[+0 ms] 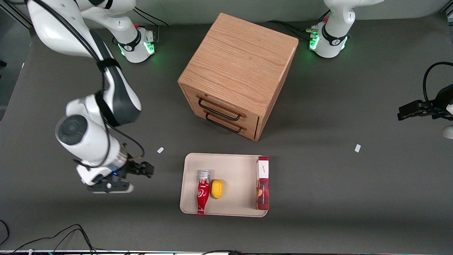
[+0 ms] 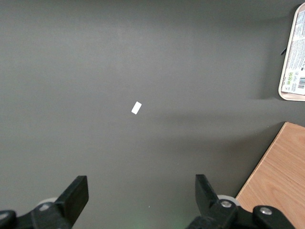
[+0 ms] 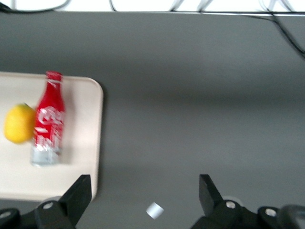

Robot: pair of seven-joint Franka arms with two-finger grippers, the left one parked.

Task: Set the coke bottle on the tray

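Note:
The red coke bottle (image 1: 202,193) lies on its side on the beige tray (image 1: 231,164), cap toward the front camera, silvery base away from it. It touches a yellow lemon (image 1: 217,188). The right wrist view shows the bottle (image 3: 49,118) on the tray (image 3: 90,138) too. My right gripper (image 1: 148,169) hangs above bare table beside the tray, toward the working arm's end. It is open and empty (image 3: 144,191), well apart from the bottle.
A red-and-white box (image 1: 262,182) lies along the tray's edge toward the parked arm's end. A wooden drawer cabinet (image 1: 238,72) stands farther from the front camera than the tray. White tape bits (image 1: 160,150) (image 1: 357,148) mark the dark table.

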